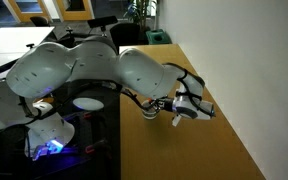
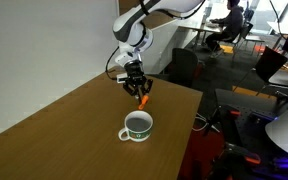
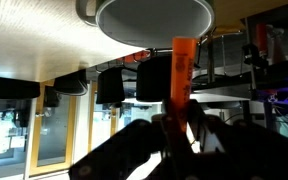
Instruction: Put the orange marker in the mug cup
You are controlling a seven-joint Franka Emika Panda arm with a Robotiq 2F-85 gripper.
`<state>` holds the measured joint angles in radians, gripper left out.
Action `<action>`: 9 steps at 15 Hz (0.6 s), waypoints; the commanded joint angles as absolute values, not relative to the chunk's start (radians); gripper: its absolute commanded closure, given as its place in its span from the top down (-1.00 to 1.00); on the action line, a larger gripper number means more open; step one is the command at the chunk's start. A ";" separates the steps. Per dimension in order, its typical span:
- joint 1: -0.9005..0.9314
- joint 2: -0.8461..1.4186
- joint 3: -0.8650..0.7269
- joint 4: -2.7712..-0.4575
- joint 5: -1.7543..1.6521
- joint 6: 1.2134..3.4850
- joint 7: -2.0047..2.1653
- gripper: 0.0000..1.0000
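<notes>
- Orange and stubby, the orange marker (image 2: 143, 99) hangs in the air just above and behind the mug cup (image 2: 137, 126). It touches neither the cup nor the desk (image 2: 54, 130).
- The tool (image 2: 141, 93) is pinching the marker by its upper end. In the wrist view the jaws press on both sides of the barrel (image 3: 183, 70), and the free end points toward the cup's round white rim (image 3: 152, 15).
- The mug cup stands upright on the desk, with nothing orange showing inside it.
- As I judge it, the pickup is done and the marker is close to the cup but not yet over its opening.
- What is left: bring the marker over the middle of the mug cup, lower it past the rim, and spread the jaws.
- The arm (image 2: 134, 35) reaches in from behind and above the mug cup. Its wrist is bent so the tool points more sideways than down.
</notes>
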<state>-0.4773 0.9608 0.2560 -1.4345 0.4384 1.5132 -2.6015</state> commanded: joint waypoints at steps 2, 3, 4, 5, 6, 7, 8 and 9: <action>-0.405 0.946 0.186 -1.406 0.453 1.409 -2.601 -0.90; -0.397 0.948 0.184 -1.404 0.448 1.391 -2.602 -0.90; -0.394 0.950 0.190 -1.405 0.440 1.378 -2.602 -0.90; -0.409 0.955 0.219 -1.406 0.420 1.372 -2.595 -0.90; -0.404 0.956 0.220 -1.404 0.416 1.363 -2.594 -0.90; -0.377 0.955 0.192 -1.400 0.435 1.350 -2.602 -0.90; -0.365 0.956 0.184 -1.399 0.439 1.346 -2.602 -0.90; -0.351 0.957 0.173 -1.399 0.441 1.350 -2.601 -0.90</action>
<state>-0.3944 0.9607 0.2105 -1.4208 0.4331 1.3917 -2.6016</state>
